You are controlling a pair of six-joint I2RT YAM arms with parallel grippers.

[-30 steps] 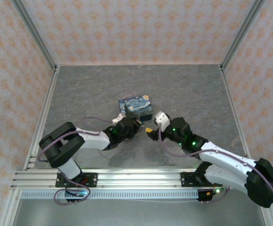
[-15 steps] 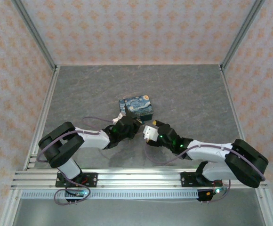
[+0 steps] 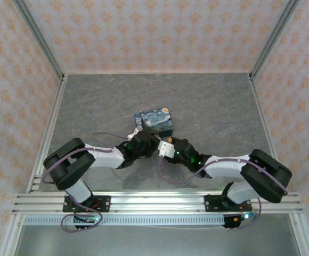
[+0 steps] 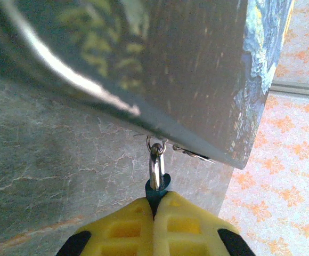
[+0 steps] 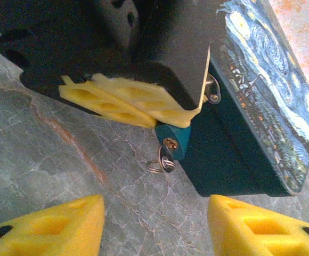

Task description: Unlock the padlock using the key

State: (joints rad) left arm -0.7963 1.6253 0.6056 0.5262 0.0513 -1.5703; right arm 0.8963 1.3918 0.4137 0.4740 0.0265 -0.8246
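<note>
The right arm has come down and turned, and the right gripper (image 3: 167, 149) now sits just beside the left gripper (image 3: 151, 143); a second ago the two were already close together. The box (image 3: 154, 120) has not shifted and lies about mid-table.

The padlock (image 5: 172, 140) hangs at the side of the box that faces the near edge, its shackle (image 4: 155, 160) threaded through a small loop on the box wall. The left jaws are closed tight on the padlock's teal body. That looks meant to steady the padlock so it cannot swing or twist while the other arm works.

The key (image 5: 166, 153) is seated in the keyhole on the padlock's exposed end, with a small wire ring (image 5: 153, 166) hanging from it. The right jaws stand partly open with nothing between them, one finger to each side of the line toward the key and short of touching it. They seem lined up to close on the key head and turn it.
</note>
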